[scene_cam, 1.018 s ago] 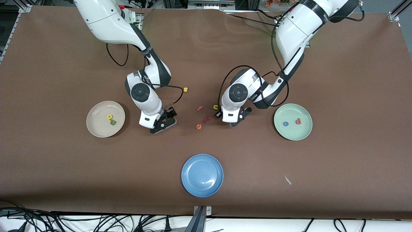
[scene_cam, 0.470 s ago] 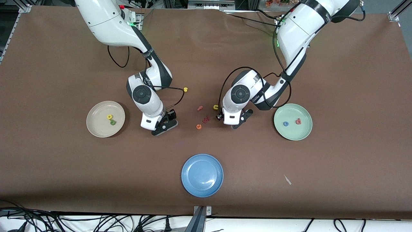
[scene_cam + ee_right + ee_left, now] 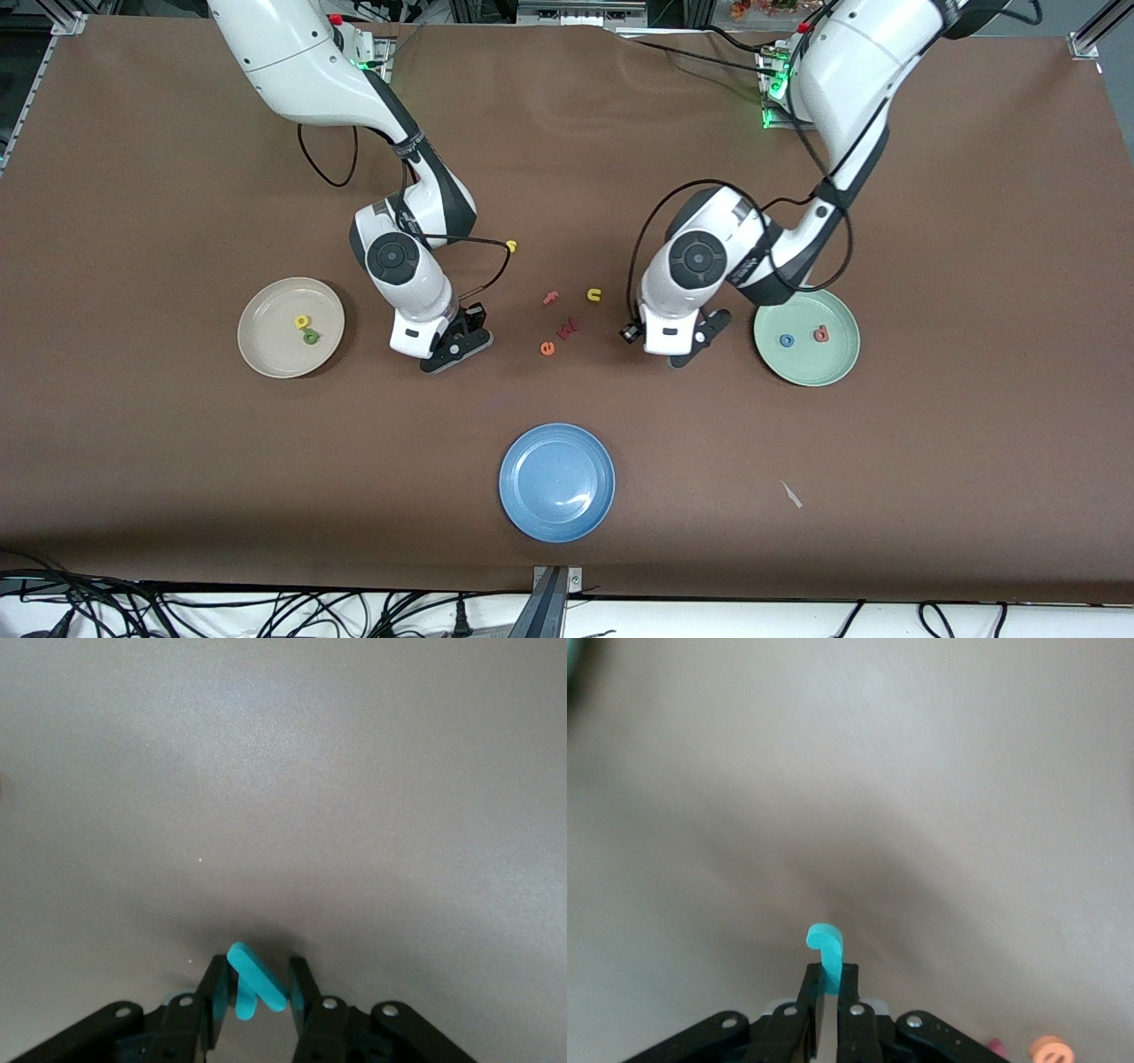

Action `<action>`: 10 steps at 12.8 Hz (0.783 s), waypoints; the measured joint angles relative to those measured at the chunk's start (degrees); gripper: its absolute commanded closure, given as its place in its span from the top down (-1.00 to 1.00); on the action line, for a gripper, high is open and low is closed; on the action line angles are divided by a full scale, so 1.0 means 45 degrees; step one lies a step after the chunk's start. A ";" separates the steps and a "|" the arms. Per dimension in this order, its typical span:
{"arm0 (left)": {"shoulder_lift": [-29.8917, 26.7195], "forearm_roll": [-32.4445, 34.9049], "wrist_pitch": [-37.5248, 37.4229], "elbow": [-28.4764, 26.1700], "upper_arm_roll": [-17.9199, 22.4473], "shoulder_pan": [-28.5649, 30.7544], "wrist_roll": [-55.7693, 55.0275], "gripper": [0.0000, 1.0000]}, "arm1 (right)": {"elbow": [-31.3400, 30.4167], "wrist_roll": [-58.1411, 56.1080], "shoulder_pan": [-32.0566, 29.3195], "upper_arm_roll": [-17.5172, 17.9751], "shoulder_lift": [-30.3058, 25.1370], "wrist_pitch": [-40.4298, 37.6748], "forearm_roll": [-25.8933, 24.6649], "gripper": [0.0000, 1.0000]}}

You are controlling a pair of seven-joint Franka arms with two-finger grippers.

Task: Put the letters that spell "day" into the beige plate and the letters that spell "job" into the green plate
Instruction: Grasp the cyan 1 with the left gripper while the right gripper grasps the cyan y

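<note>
A hook-shaped teal foam j [image 3: 825, 947] is pinched tight in the left gripper [image 3: 826, 979] over bare brown tablecloth [image 3: 974, 221]. A teal foam y [image 3: 254, 986] sits between the right gripper [image 3: 255, 985] fingers, at about 3 o'clock from the smooth round beige plate [image 3: 266, 350].

Three plates [image 3: 556, 525], about eleven foam letters [image 3: 547, 348], two arms [image 3: 416, 292].

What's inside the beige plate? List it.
In the beige plate: a yellow a and a green d, touching. Nothing else shows; no arm covers it.

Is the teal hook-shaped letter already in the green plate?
No. The teal hook-shaped foam letter is pinched in the left hand, not in the pale green plate.
</note>
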 measured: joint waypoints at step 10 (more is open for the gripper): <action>-0.0853 0.0010 -0.3759 -0.0051 0.0003 0.2244 0.5784 -1.00 | 0.0275 0.0016 -0.0022 -0.0087 0.0018 -0.0466 0.0015 -1.00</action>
